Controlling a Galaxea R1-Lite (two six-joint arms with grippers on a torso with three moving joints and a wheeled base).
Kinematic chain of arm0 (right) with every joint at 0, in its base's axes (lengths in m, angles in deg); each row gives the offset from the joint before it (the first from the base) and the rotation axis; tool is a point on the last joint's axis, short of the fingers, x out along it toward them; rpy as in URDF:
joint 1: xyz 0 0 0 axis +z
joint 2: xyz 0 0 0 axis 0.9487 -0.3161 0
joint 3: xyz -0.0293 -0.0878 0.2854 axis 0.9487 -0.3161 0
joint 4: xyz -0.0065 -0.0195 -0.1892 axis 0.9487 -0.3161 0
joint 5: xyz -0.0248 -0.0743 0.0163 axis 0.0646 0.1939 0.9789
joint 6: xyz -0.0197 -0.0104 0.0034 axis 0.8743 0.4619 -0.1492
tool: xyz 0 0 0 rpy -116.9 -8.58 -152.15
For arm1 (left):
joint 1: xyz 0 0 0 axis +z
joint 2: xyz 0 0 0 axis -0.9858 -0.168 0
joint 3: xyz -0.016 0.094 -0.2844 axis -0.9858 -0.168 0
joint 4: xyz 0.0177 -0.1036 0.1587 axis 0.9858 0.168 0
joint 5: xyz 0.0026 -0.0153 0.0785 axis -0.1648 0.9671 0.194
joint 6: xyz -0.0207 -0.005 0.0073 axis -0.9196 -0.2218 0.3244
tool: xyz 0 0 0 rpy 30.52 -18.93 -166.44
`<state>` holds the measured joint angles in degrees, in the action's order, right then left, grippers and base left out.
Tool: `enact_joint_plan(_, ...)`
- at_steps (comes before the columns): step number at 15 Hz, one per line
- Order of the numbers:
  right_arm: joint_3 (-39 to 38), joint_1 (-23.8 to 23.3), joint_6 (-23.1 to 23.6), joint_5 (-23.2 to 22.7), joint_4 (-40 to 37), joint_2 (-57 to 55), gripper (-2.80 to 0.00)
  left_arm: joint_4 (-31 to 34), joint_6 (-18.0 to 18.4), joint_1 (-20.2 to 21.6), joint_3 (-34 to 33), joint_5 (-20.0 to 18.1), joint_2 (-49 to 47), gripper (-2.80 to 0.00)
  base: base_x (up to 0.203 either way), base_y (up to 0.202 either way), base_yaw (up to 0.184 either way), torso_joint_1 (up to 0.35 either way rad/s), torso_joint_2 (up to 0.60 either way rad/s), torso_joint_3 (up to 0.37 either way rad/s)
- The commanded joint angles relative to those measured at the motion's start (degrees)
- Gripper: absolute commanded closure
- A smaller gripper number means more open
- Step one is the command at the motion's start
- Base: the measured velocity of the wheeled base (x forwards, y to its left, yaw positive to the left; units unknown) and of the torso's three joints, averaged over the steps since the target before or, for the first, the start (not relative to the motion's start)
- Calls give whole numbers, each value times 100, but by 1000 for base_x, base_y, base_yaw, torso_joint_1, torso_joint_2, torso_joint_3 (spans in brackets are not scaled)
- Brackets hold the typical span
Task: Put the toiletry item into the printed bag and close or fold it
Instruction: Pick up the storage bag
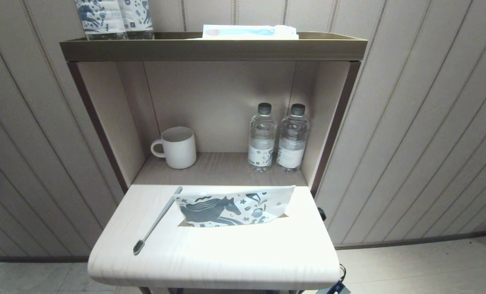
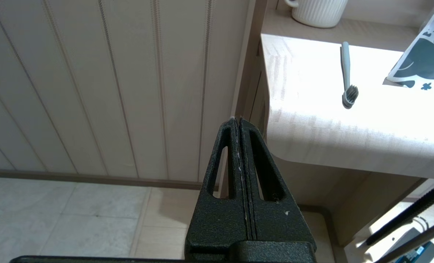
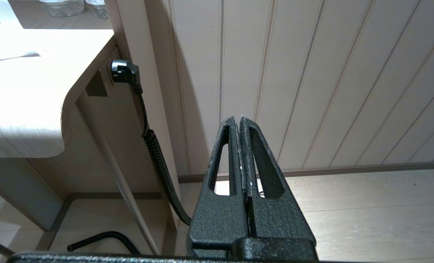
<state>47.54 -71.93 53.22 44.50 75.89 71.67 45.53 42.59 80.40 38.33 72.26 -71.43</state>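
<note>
The toiletry item, a slim grey toothbrush [image 1: 157, 221] [image 2: 346, 73], lies diagonally on the pale ledge [image 1: 226, 257], its dark bristle head toward the front edge. Just to its right lies the printed bag [image 1: 234, 206] [image 2: 423, 58], a white pouch with a dark blue horse. Neither arm shows in the head view. My left gripper [image 2: 237, 119] hangs shut and empty below the ledge's left corner. Off the ledge's right side, my right gripper [image 3: 237, 117] is shut and empty too, low beside the wall.
In the niche behind the ledge stand a white ribbed mug [image 1: 176, 147] and two water bottles [image 1: 277, 138]. The top shelf [image 1: 214, 47] carries more bottles and a flat packet. A black plug and coiled cable [image 3: 143, 120] hang by the ledge's right side.
</note>
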Motion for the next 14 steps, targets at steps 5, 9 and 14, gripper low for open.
enact_joint_plan(5, 0, 0, 35, -15, 24, -14, 0, -2, 5, 1, 0, 1, -2, 0, 0, 0, 0, 0, 0, 0)
enact_joint_plan(9, 0, 0, 68, -24, 39, -9, 0, -2, -4, 1, 0, 1, -2, 0, 0, 0, 0, 0, 0, 0)
enact_joint_plan(14, 837, 1, 274, -76, -619, -155, 0, -2, -4, 1, 0, 1, -2, 0, 0, 0, 0, 0, 0, 0)
